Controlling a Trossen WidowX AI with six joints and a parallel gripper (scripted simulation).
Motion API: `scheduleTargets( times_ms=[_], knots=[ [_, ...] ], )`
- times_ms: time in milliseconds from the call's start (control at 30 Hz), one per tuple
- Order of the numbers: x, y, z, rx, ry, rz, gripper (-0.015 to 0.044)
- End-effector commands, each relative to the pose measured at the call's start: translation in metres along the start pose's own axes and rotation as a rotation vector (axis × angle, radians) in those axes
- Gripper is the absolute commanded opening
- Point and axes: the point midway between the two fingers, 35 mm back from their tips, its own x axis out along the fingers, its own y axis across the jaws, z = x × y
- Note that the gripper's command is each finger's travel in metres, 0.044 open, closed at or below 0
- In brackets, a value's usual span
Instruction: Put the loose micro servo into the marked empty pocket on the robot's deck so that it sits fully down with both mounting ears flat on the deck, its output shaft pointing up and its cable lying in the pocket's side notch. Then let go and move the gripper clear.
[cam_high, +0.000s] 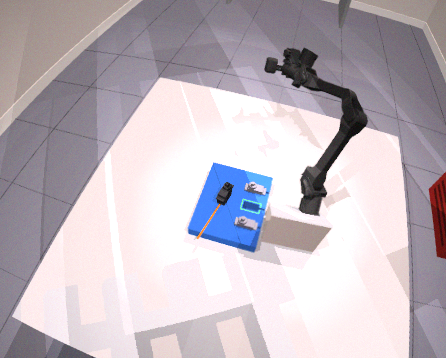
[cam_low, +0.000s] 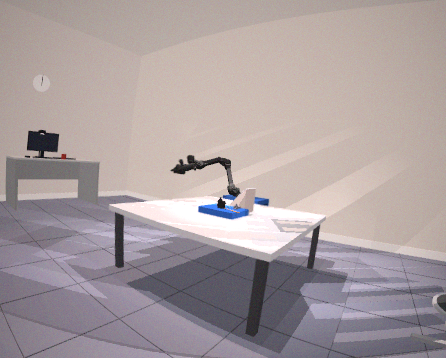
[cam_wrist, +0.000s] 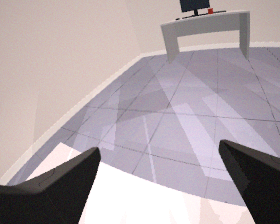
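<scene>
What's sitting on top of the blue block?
On the blue block: a black servo with an orange cable, two grey servos, and a cyan-outlined pocket between them. The pocket's inside is too small to see.
</scene>
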Motion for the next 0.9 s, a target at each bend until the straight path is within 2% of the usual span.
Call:
scheduleTargets(
  times_ms=[0, 333, 700, 867],
  knots=[
    [0.004, 0.020, -0.018, 0.070, 0.060, 0.047, 0.0440],
    [0.007, 0.087, -0.076, 0.271, 0.284, 0.160, 0.0440],
    [-0.016, 0.166, -0.135, 0.473, 0.565, 0.237, 0.0440],
    [-0.025, 0.184, -0.150, 0.494, 0.632, 0.251, 0.0440]
  ],
)
